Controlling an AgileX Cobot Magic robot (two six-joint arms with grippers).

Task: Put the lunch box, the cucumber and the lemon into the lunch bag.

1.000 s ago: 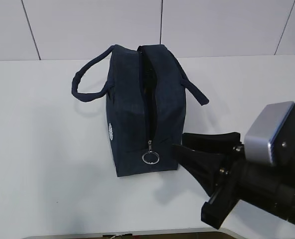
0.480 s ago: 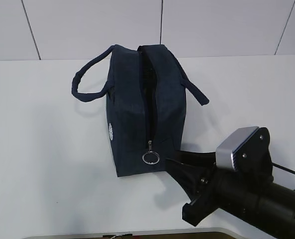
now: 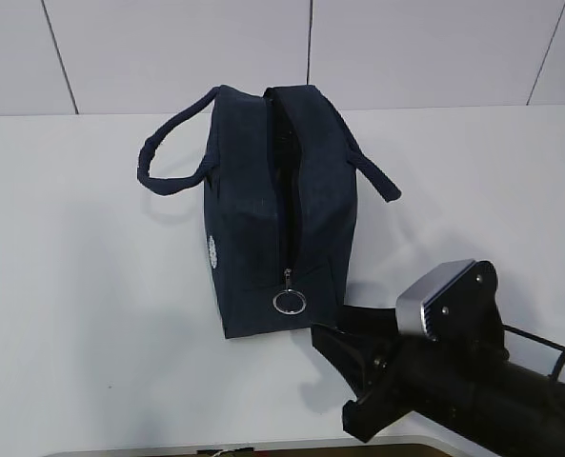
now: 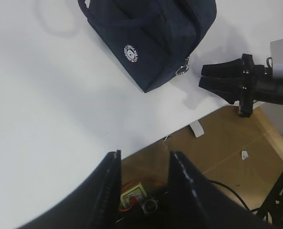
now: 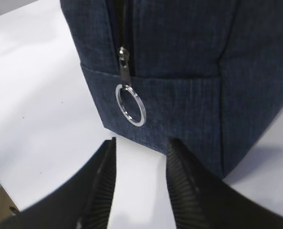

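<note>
Right gripper (image 3: 328,335) lower and nearer than a second ago, jaws parted, empty, aimed at ring pull (image 5: 130,104) of lunch bag (image 3: 280,205) mid-table. Left gripper (image 4: 143,164) released. Probably zipper work next.

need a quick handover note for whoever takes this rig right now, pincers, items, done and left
Right pincer: open, empty, low at the table, aimed at the silver ring pull on the near end of the dark navy fabric lunch bag.
Left pincer: open, empty, held off past the table edge.
Bag stands upright mid-table, zipper slider at its near end.
Lunch box, cucumber and lemon are in no view; whether they are inside cannot be told.
Left: confirm contents, likely deal with the zipper.
</note>
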